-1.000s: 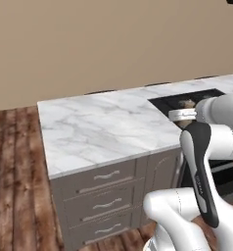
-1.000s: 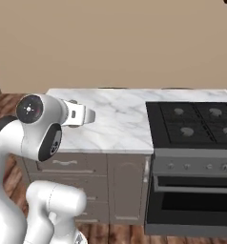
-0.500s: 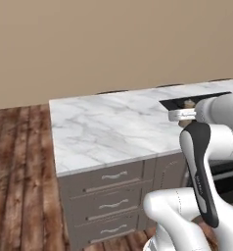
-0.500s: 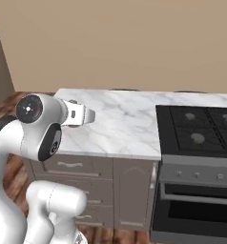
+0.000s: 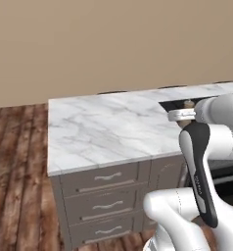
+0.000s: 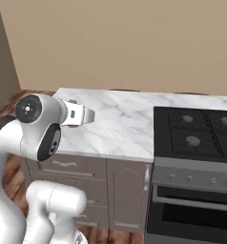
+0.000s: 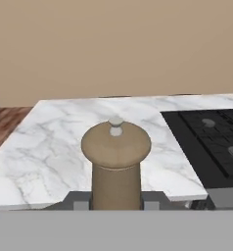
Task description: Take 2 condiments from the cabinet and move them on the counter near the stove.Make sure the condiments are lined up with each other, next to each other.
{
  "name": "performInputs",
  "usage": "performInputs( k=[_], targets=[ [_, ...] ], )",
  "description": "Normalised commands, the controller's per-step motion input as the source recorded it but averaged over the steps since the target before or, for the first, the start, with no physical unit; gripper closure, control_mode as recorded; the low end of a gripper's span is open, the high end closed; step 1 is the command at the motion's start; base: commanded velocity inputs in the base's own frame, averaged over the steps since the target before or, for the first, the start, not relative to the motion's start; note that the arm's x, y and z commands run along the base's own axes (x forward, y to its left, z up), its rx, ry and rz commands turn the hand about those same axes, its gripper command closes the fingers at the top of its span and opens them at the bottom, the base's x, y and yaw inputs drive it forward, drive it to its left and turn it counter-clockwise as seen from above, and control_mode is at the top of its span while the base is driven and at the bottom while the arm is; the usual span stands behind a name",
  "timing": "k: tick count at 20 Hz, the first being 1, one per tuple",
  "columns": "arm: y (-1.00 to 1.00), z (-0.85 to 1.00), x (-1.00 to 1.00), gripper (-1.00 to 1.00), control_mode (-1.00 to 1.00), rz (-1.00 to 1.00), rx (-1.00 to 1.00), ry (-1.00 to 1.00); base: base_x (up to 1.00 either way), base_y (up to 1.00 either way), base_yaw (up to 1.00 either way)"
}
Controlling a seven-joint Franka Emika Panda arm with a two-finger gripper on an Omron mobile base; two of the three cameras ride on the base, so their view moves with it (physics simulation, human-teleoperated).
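Observation:
A tan wooden-looking shaker, one of the condiments, stands upright between my gripper fingers, which are shut on its body. It hangs in front of the white marble counter, above its near edge. The stove with its black burners lies to the right. In the left base view the shaker's top peeks from behind my arm, above the counter. In the right base view the hand reaches over the counter's left part, left of the stove. The cabinet is out of view.
Grey drawers with silver handles sit under the counter, and the oven front sits below the stove. Wooden floor lies to the left. A beige wall rises behind the counter.
Both base views have shifted against the counter and stove, so the base has moved. The shaker stays in the gripper, held the same way.

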Motion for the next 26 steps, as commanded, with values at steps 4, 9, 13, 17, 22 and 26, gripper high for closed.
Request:
performInputs(
  k=[4,9,13,17,22,26],
  targets=[
    [0.00,0.00,0.00,1.00,1.00,0.00,0.00,0.00,0.38,-0.22,0.08],
    [0.00,0.00,0.00,1.00,1.00,0.00,0.00,0.00,0.51,0.00,0.00],
    [0.00,0.00,0.00,1.00,1.00,0.00,0.00,0.00,0.60,0.00,0.00],
    [0.00,0.00,0.00,1.00,1.00,0.00,0.00,0.00,0.53,-0.02,0.00],
    [0.00,0.00,0.00,1.00,1.00,0.00,0.00,0.00,0.46,0.00,0.00],
    [0.00,0.00,0.00,1.00,1.00,0.00,0.00,0.00,0.41,0.00,0.00]
  ],
)
